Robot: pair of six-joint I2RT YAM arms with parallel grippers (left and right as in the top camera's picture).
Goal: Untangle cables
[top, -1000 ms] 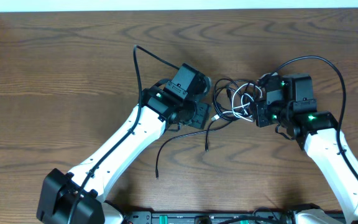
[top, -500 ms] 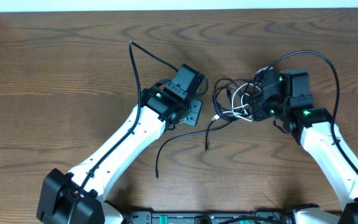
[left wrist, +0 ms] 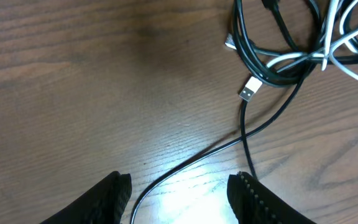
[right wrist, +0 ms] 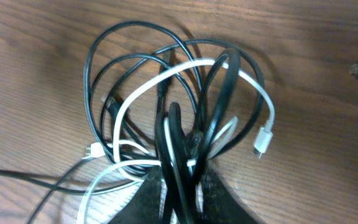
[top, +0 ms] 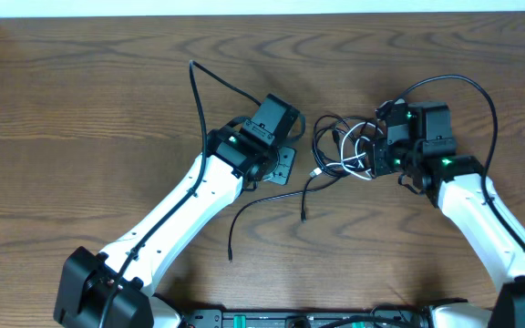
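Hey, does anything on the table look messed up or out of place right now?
Just the cables: black loops knotted in one clump between the arms, a white cable threaded through. The right gripper is pinching several black strands together; the left gripper stands open over a loose black tail. No visible damage.

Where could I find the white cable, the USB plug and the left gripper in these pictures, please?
white cable [right wrist: 263, 140], right wrist view, on its plug end.
USB plug [left wrist: 248, 91], left wrist view, on the middle of the plug.
left gripper [left wrist: 179, 186], left wrist view, midway between its open fingertips.
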